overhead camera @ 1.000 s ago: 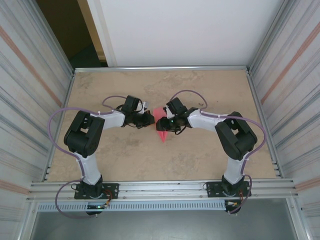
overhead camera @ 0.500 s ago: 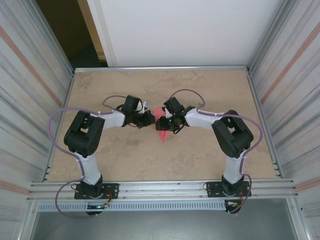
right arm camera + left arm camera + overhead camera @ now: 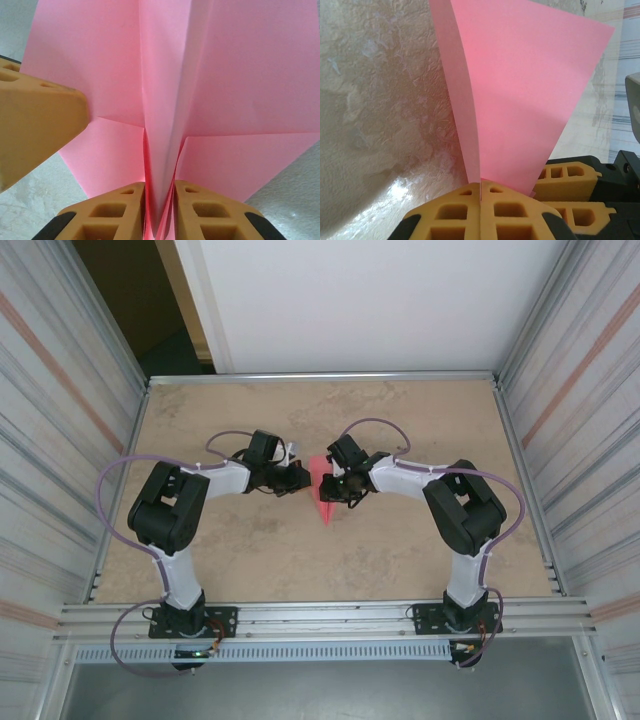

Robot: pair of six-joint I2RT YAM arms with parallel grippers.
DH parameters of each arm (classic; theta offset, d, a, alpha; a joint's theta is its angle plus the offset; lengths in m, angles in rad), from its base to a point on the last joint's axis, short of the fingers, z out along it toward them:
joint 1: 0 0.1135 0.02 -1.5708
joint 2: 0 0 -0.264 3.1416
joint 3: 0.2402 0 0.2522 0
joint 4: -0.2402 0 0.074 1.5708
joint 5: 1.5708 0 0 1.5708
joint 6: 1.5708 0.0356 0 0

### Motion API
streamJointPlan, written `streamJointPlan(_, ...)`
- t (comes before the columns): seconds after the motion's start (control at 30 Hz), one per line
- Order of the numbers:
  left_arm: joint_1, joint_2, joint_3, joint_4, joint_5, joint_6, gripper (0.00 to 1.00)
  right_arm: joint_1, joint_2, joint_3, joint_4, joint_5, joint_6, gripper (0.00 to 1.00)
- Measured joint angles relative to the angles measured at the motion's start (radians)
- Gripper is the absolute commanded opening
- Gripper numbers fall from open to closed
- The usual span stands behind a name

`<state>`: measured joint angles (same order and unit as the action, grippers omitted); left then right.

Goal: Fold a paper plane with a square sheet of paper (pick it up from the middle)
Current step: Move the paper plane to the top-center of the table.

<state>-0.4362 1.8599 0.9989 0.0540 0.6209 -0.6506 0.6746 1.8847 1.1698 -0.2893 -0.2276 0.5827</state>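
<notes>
Two grippers meet on the paper plane (image 3: 325, 508) at mid-table (image 3: 400, 560), its tip pointing toward the arm bases. We see the left gripper (image 3: 481, 187) clenched tight w/ pink paper rising from between its pads; the right gripper (image 3: 160, 200), opp. it, is pinching the plane's centre fold, wings spread either side.

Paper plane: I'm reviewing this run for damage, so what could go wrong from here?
The left gripper and right gripper both pinch the thin paper plane close together; pulling apart might tear it. The right gripper's squeeze on the layered centre fold could set a crooked crease.
</notes>
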Motion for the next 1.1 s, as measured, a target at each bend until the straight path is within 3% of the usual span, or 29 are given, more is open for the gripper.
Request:
streamJointPlan(0.13,0.0,0.0,0.0,0.0,0.0,0.0,0.04,0.0,0.001,0.0,0.0,0.0,0.0,0.22)
streamJointPlan(0.27,0.0,0.0,0.0,0.0,0.0,-0.001,0.08,0.0,0.01,0.006,0.0,0.0,0.009,0.13)
streamJointPlan(0.5,0.025,-0.047,-0.018,-0.028,-0.023,-0.005,0.29,-0.002,0.011,0.034,-0.04,0.042,0.011,0.08)
streamJointPlan(0.6,0.05,-0.124,-0.036,-0.07,-0.071,-0.003,0.42,-0.012,0.011,0.068,-0.089,0.087,0.007,0.07)
streamJointPlan(0.83,0.086,-0.32,-0.047,-0.18,-0.222,0.025,0.62,-0.083,0.029,0.193,-0.217,0.182,-0.043,0.08)
streamJointPlan(1.1,0.086,-0.351,-0.105,-0.23,-0.319,0.057,0.75,-0.138,0.153,0.355,-0.334,0.233,-0.094,0.12)
